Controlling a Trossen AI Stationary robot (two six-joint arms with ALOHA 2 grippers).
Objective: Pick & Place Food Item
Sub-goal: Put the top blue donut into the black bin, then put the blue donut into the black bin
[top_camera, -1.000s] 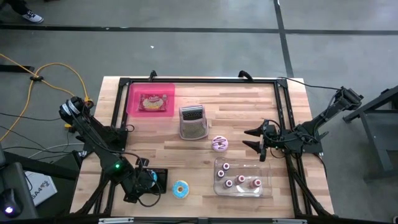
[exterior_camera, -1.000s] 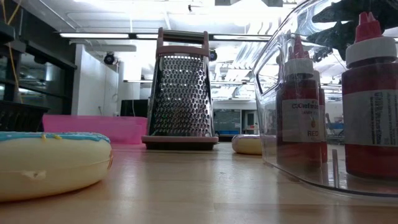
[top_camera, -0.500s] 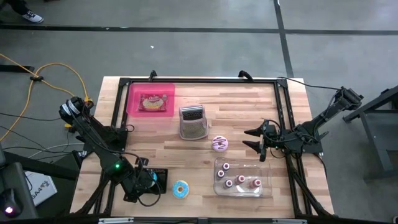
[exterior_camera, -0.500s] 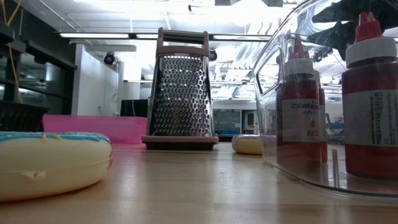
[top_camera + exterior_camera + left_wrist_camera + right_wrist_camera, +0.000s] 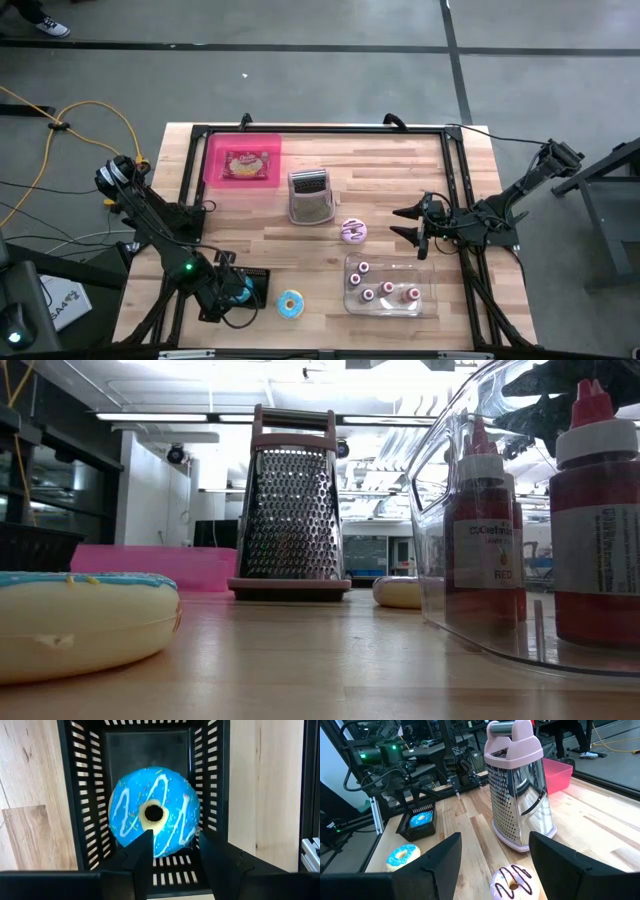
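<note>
A blue-iced doughnut [image 5: 154, 810] lies flat on the floor of a small black slatted basket [image 5: 75, 795] near the table's front left. My left gripper [image 5: 174, 837] points down into the basket [image 5: 255, 288], open, with its tips over the doughnut's near rim. A second blue doughnut [image 5: 291, 305] rests on the table just right of the basket. A pink-iced doughnut [image 5: 354, 232] lies mid-table. My right gripper [image 5: 408, 226] hovers open to its right, with nothing between its fingers. My left gripper comes from above, pointing steeply down into the basket. In the wrist view its fingertips [image 5: 145, 845] overlap the doughnut's near rim [image 5: 170, 851]. I cannot tell whether they touch it. The doughnut lies flat on the basket's floor.
A metal grater with a pink handle [image 5: 311, 197] stands behind the pink doughnut. A pink bin [image 5: 212, 145] with a food packet sits at the far left. A clear container [image 5: 430, 272] holding red bottles is at the front right. A black frame borders the table.
</note>
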